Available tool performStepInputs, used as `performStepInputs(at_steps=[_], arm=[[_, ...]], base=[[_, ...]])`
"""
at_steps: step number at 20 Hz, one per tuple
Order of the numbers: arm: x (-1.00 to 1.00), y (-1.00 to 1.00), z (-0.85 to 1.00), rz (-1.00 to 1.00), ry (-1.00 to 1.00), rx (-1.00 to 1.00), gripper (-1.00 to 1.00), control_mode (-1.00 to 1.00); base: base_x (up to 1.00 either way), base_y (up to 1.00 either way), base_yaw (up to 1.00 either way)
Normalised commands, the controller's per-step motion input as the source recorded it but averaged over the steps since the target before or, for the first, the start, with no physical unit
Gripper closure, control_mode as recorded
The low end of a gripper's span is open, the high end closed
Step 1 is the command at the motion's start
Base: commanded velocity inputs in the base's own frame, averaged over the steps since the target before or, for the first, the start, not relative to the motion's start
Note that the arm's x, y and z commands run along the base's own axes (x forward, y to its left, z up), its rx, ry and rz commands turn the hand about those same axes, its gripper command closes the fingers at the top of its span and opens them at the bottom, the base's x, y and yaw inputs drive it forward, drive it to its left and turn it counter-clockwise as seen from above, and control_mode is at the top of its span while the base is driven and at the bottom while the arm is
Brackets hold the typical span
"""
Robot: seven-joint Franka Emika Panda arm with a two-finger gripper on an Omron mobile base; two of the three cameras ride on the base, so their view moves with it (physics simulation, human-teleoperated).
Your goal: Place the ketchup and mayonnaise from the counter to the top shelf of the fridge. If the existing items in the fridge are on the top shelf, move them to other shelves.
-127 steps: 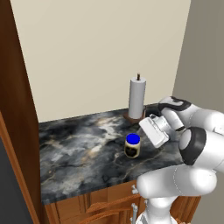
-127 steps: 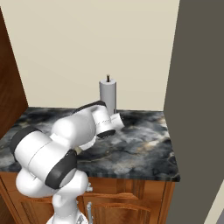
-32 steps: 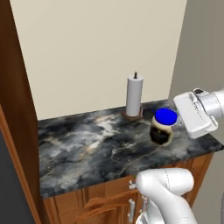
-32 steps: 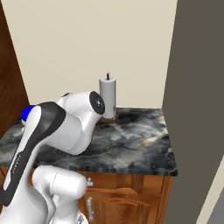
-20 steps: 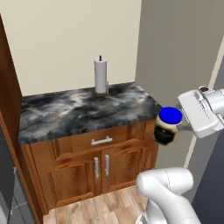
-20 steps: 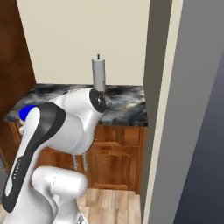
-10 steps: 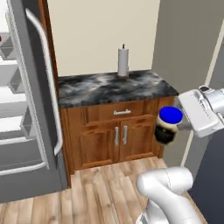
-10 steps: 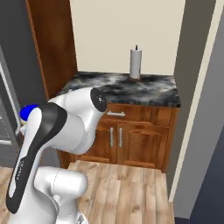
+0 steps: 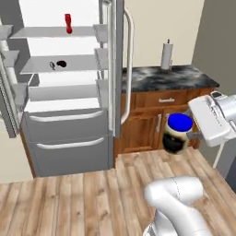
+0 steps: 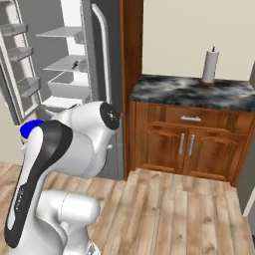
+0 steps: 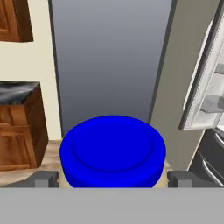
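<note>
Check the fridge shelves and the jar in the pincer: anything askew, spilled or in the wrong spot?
No: the red ketchup bottle stands on the top shelf, where the task wants it. A small dark item sits on the shelf below. The blue-lidded jar hangs upright in the pincer; nothing is spilled.

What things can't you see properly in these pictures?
- The small dark item on the fridge's middle shelf: too small to identify in the left base view.
- The jar: in the hand view its blue lid hides the body and label.
- The fingers: mostly cut off by the hand view's bottom edge.
- The jar in the right base view: the arm covers all but a sliver of the lid.
</note>
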Motion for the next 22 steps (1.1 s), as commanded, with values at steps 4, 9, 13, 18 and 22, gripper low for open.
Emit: performStepInputs(at_steps=[4,9,13,18,22], arm=[[0.0,0.0,0.0,0.0,0.0,0.0,1.0,1.0],[0.0,0.0,0.0,0.0,0.0,0.0,1.0,1.0],[0.0,0.0,0.0,0.0,0.0,0.0,1.0,1.0],[0.0,0.0,0.0,0.0,0.0,0.0,1.0,1.0],[0.0,0.0,0.0,0.0,0.0,0.0,1.0,1.0]], base=[[0.04,1.0,0.0],[0.68,1.0,-0.06],[0.97,0.94,-0.08],[1.0,0.19,-0.01],[1.0,0.04,0.0]])
